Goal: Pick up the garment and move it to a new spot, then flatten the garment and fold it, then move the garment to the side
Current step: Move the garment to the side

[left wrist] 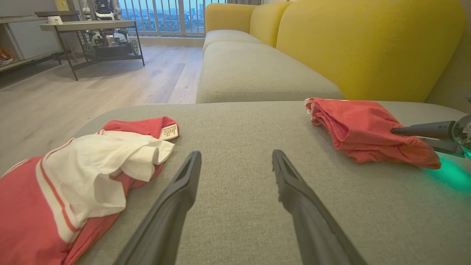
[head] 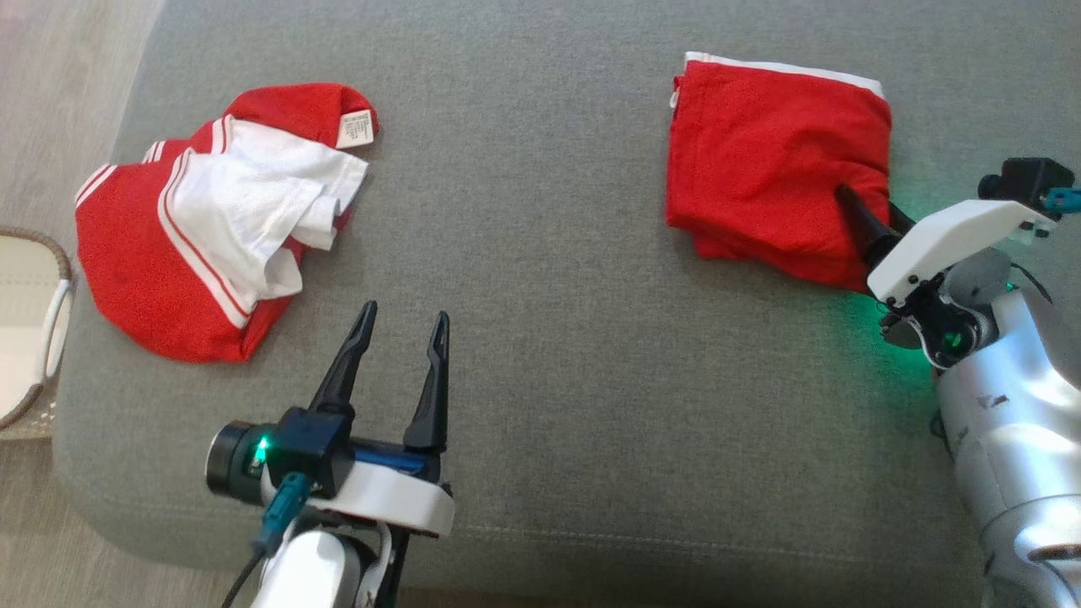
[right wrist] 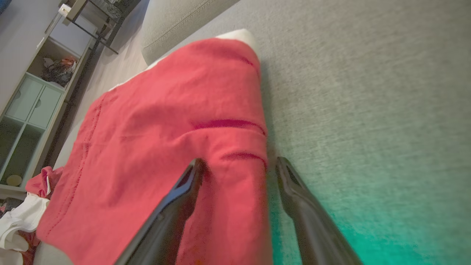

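Fingers of the right gripper stand spread astride the near edge of the folded red garment, about to grip it at the grey cushion's right side, while the left gripper, equally spread, hovers empty.

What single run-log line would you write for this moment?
folded red cloth garment: lying on grey fabric cushion | right gripper: open, astride its edge | left gripper: open, empty, above cushion
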Controlling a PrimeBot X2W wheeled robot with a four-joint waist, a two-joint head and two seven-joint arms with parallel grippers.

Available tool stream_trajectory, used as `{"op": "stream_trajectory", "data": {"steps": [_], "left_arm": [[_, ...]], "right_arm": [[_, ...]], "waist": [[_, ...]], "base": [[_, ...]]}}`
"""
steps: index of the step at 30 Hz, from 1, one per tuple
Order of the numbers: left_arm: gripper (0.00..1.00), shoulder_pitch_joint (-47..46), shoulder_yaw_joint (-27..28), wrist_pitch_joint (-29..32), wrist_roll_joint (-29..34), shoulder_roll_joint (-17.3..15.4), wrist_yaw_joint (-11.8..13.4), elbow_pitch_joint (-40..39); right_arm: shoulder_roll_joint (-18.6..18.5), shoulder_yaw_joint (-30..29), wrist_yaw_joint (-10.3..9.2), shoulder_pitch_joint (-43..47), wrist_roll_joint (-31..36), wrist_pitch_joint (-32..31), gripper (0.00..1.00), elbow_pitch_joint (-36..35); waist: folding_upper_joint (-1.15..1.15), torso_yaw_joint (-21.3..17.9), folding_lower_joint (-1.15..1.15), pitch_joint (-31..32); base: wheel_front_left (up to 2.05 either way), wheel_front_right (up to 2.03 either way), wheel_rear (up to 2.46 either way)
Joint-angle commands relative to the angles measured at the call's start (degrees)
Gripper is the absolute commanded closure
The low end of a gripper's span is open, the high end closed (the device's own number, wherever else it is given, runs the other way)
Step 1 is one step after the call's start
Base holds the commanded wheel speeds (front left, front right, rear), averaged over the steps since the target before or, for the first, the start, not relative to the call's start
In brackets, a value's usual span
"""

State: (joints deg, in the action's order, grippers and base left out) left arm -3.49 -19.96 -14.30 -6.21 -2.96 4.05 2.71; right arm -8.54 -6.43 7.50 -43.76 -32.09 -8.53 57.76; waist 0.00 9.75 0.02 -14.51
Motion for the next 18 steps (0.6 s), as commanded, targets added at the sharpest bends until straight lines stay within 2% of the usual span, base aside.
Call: {"op": "stream_trajectory", "data": {"steps": [1, 2, 3, 4, 5, 11, 18], "left_arm": [[0.0, -1.7, 1.4, -0.7, -0.6, 0.1, 0.2, -1.5], [0.0, -1.8, 1.2, -0.7, -0.6, 0.1, 0.3, -1.3], [0.0, -2.0, 1.1, -0.7, -0.7, 0.1, 0.4, -1.2], [0.0, -2.1, 1.1, -0.7, -0.7, 0.1, 0.4, -1.1], [0.0, -2.2, 1.0, -0.7, -0.7, 0.1, 0.5, -1.0], [0.0, -2.2, 1.8, -0.7, -0.7, 0.1, 1.0, -1.1], [0.0, -2.6, 3.8, -0.7, 0.4, 0.1, -0.1, -1.5]], "right_arm": [[-0.1, 1.3, -0.01, -1.7, 0.3, -0.2, 0.0, -1.1], [-0.1, 1.6, -0.01, -2.0, 0.3, -0.5, 0.0, -0.3], [-0.2, 1.9, -0.01, -2.3, 0.3, -0.9, 0.24, 0.5], [-0.4, 2.4, -0.01, -2.5, 0.6, -1.0, 0.81, 1.2], [-0.6, 2.9, -0.01, -2.6, 0.8, -0.9, 1.0, 1.7], [-2.9, 6.3, -0.01, -2.4, 2.1, 0.3, 1.0, 1.6], [-9.5, 10.0, -0.01, -1.6, 1.8, 0.2, 1.0, -3.0]], "waist": [[0.0, 0.3, -0.02, -0.3], [0.0, 0.4, -0.02, -0.4], [0.0, 0.4, -0.02, -0.4], [0.0, 0.4, -0.02, -0.4], [0.0, 0.3, -0.02, -0.4], [0.0, -1.1, -0.02, -0.3], [0.0, -6.7, -0.02, -2.1]], "base": [[0.0, 0.0, 0.0], [0.0, 0.0, 0.0], [0.0, 0.0, 0.0], [0.0, 0.0, 0.0], [0.0, 0.0, 0.0], [0.0, 0.0, 0.0], [0.0, 0.0, 0.0]]}}
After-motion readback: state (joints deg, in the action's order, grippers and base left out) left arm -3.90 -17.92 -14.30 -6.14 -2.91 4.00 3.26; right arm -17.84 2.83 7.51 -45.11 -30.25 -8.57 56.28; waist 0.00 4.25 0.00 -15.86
